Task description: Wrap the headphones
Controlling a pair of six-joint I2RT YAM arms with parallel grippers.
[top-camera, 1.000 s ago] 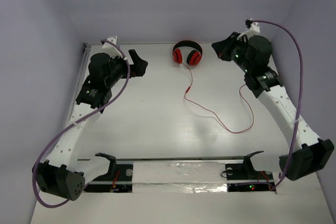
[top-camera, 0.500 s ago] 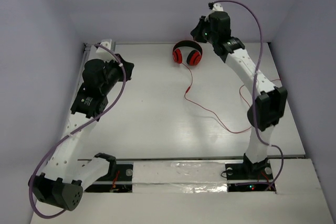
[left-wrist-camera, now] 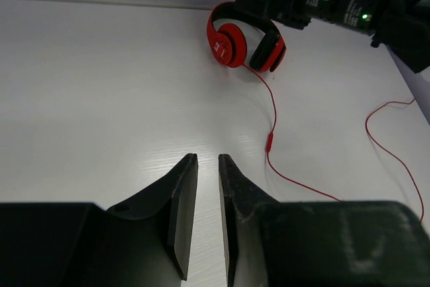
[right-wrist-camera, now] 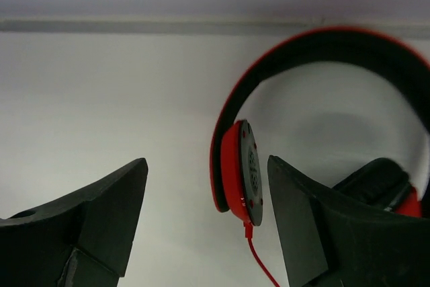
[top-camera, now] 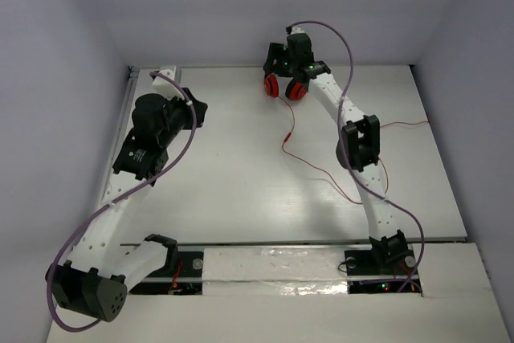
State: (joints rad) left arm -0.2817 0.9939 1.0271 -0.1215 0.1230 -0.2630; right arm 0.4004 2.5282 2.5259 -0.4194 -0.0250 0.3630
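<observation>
The headphones point(top-camera: 296, 89) lie flat at the back middle of the table, red earcups to the front and black-and-red headband to the back. Their thin red cable point(top-camera: 321, 173) snakes forward and then right across the table. My right gripper point(top-camera: 279, 68) hangs right over them and is open. In the right wrist view the left earcup point(right-wrist-camera: 243, 174) sits between the fingers of that gripper point(right-wrist-camera: 207, 162), close to the right finger, untouched. My left gripper point(left-wrist-camera: 207, 156) hovers high at the left, well short of the headphones point(left-wrist-camera: 242, 42). It is shut to a thin slit and holds nothing.
The white table point(top-camera: 225, 174) ends at the back wall just behind the headphones. A thick purple cable point(top-camera: 341, 38) loops above the right arm point(top-camera: 357, 142), which reaches over part of the red cable. A metal rail point(top-camera: 273, 244) runs along the near edge.
My right arm swung in from the far right to above the headphones and its gripper opened. My left gripper closed and drew back slightly to the left.
</observation>
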